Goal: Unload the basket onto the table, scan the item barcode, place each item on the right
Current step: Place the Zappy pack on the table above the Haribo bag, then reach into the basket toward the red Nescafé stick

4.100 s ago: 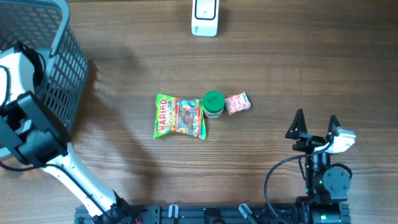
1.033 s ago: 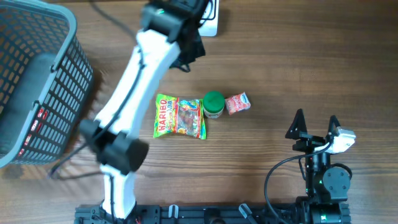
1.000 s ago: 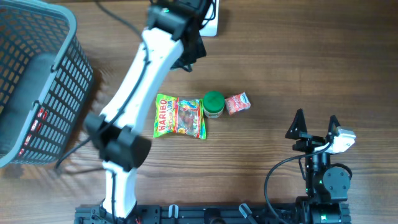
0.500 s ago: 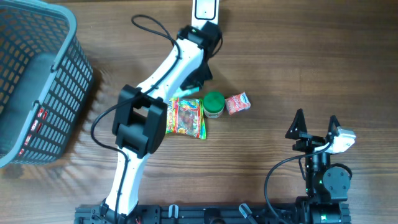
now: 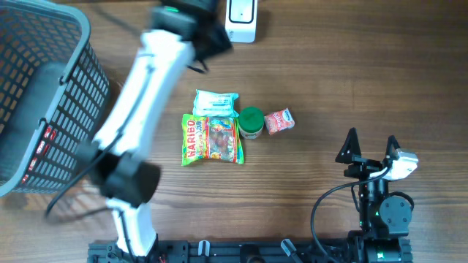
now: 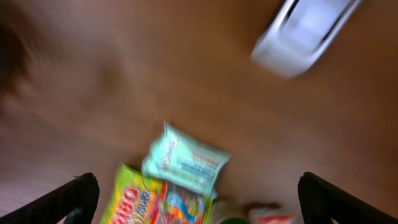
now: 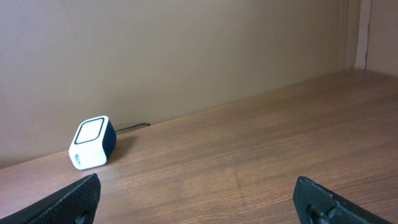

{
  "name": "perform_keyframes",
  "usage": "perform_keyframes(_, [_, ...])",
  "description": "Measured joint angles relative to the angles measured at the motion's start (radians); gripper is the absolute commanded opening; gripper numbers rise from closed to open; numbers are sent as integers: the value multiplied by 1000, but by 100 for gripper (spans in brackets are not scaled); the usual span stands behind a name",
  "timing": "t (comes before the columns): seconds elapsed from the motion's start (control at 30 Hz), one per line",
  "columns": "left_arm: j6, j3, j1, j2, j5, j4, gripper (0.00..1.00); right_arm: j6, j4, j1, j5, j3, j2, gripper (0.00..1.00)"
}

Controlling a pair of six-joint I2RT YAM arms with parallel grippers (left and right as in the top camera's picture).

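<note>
**Overhead and wrist views: packet on the table below the scanner**

A grey mesh basket (image 5: pixel 73 88) filled the upper left of the overhead frame. Its inside showed a dark grey floor and a red-marked label low on one wall. Whether any goods lay in it could not be told.

A white box-shaped barcode scanner (image 5: pixel 241 18) stood at the top centre. Below it, near mid-frame, a pale mint-and-white flat packet (image 5: pixel 216 103) lay on the brown wooden table (image 5: pixel 351 66). The packet's lower edge touched a yellow-green Haribo sweet bag (image 5: pixel 212 139). Just right of these stood a small jar with a green lid (image 5: pixel 251 122), and beside it a small pink wrapped packet (image 5: pixel 278 121).

The white left arm (image 5: pixel 139 109) ran from the lower left to the top of the frame, between the basket and the goods, and covered none of them. It was blurred near the scanner.

In the left wrist view, the left gripper (image 6: pixel 200 196) had its jaws spread wide and held nothing. The packet lay free on the table beneath it.

The right gripper (image 5: pixel 371 139) sat at the lower right, well apart from the goods. Its jaws were also spread wide and empty.
</note>
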Motion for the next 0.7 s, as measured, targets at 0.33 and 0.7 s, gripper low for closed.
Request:
perform_keyframes(0.33, [32, 185, 470, -393, -29, -149, 100, 0, 0, 0, 0, 0, 0, 100])
perform_keyframes(0.7, [-380, -180, 863, -248, -32, -150, 100, 0, 0, 0, 0, 0, 0, 100])
